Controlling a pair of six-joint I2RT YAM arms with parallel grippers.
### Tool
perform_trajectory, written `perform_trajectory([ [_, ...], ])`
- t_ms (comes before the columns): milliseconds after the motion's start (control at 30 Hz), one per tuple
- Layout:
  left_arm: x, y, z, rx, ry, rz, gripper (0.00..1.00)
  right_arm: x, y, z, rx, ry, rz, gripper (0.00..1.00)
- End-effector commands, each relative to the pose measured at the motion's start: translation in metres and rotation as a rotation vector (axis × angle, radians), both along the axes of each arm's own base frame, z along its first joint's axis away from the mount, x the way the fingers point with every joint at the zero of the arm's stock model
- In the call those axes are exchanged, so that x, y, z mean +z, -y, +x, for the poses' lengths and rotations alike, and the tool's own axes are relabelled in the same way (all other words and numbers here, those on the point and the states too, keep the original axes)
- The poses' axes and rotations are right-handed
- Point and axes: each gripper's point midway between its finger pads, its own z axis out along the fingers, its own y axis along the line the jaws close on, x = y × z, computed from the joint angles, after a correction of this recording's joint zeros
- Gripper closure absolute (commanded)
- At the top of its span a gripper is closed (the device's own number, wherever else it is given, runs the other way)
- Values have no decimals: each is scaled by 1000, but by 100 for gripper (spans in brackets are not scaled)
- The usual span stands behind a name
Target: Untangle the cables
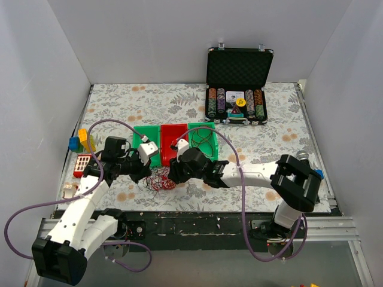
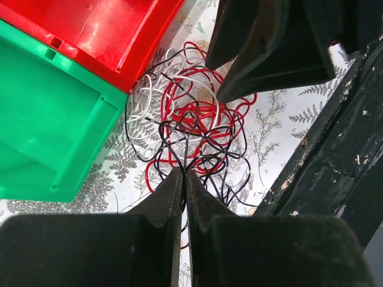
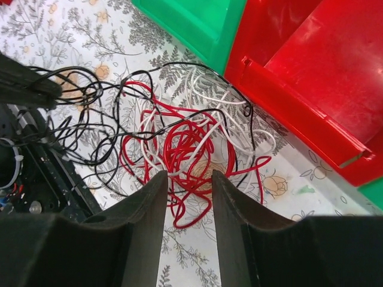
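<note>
The cables [image 1: 160, 179] are a tangle of thin red, black and white wires on the flowered cloth in front of the bins. My left gripper [image 1: 146, 174] is at the tangle's left side. In the left wrist view its jaws [image 2: 184, 173] are shut on black strands of the cables [image 2: 191, 128], which fan out from the tips. My right gripper [image 1: 174, 174] is at the tangle's right side. In the right wrist view it [image 3: 189, 177] is open, just over the red loops of the cables [image 3: 185, 140], gripping nothing.
A green bin [image 1: 147, 149], a red bin [image 1: 173, 143] and a second green bin [image 1: 202, 140] stand right behind the tangle. An open chip case [image 1: 238, 95] is at the back. Small toys [image 1: 82, 152] lie at the left. The black table rail [image 2: 335, 155] runs close by.
</note>
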Motion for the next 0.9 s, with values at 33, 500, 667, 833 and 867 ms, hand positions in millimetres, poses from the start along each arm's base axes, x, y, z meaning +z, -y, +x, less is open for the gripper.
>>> perform_trajectory([
  [33, -7, 0, -6, -15, -9, 5, 99, 17, -27, 8, -20, -12, 76, 56],
  [500, -11, -1, -4, -13, 0, 12, 99, 2, -25, 15, -70, -28, 38, 71],
  [667, -11, -1, -3, -8, 3, 7, 99, -6, -22, 16, -83, -36, 16, 78],
  [833, -9, -2, 0, 1, 9, 13, 99, -1, -18, 16, -87, -29, 13, 99],
  [867, -8, -3, 0, 2, 14, 18, 100, 3, -16, 15, -90, -24, 12, 99],
])
